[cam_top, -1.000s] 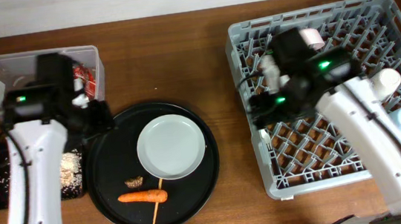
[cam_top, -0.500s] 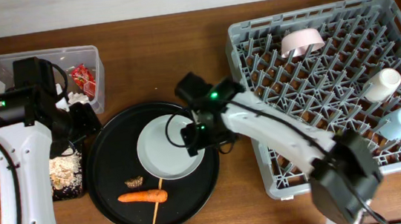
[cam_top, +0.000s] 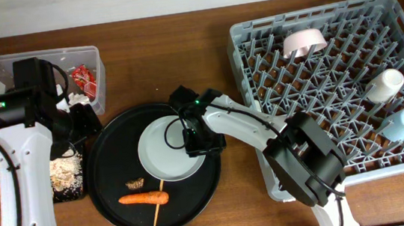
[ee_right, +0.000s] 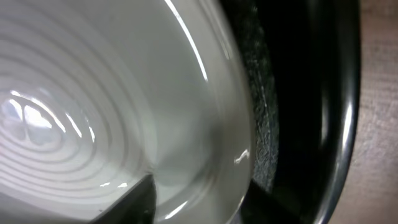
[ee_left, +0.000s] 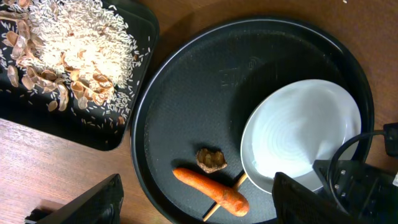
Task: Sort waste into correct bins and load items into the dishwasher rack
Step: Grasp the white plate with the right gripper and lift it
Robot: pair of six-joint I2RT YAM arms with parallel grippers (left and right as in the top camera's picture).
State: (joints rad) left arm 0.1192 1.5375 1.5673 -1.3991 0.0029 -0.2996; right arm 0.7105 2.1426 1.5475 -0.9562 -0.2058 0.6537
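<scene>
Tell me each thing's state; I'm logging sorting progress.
white plate: on the round tray, right gripper at its rim, grip unclear
carrot: on the round tray
brown scrap: on the round tray
wooden stick: under the carrot
rice: in the flat black tray
red wrapper: in the clear tub
bowl: tilted in the rack
white cup, blue cup: lying in the rack
left gripper: open, empty

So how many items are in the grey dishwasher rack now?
3: a round white bowl near the far edge, a small white cup on the right, a light blue cup in front of it. The right arm covers a corner, so something may be hidden.
</scene>
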